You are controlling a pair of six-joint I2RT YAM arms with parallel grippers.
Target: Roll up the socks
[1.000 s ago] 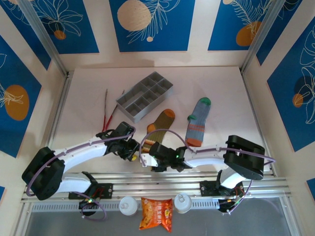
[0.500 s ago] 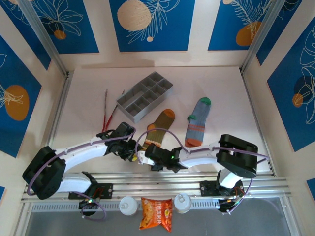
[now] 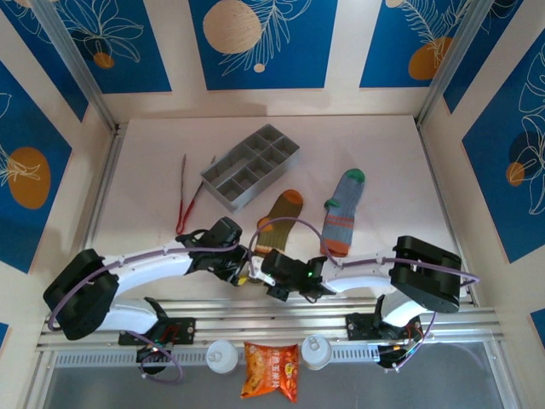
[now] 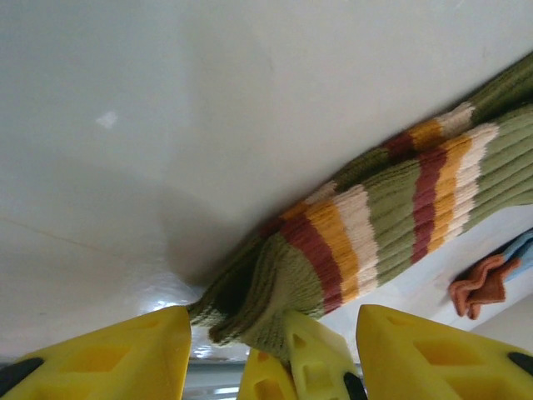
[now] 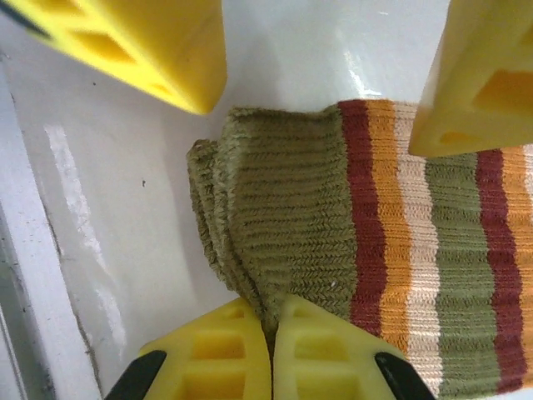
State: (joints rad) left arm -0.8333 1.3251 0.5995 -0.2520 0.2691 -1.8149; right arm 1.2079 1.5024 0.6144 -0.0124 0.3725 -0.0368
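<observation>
Olive-brown ribbing of the first sock [image 5: 291, 225] is now bunched into a small fold at its cuff end. That fold is clamped between the pads of the right gripper [image 5: 271, 354], whose jaws were apart a second ago and are now pressed together on the fabric. The left gripper [image 4: 271, 325] has done the reverse. Its fingers have spread and stand one on each side of the fold, straddling the right gripper's tips. They grip nothing, though I cannot tell whether one brushes the stripes.

From the pinch, the striped leg and orange toe run away flat on the table [image 3: 153, 170], beyond both grippers. The grey-blue sock [image 3: 343, 211] lies untouched, off to the far side of the right gripper. The grey tray [image 3: 251, 166] sits well apart, past the toe ends.

The hold on the cuff seems to have passed from left to right. I judge the rolling has only begun, with one small turn made and most of the sock still unrolled.
</observation>
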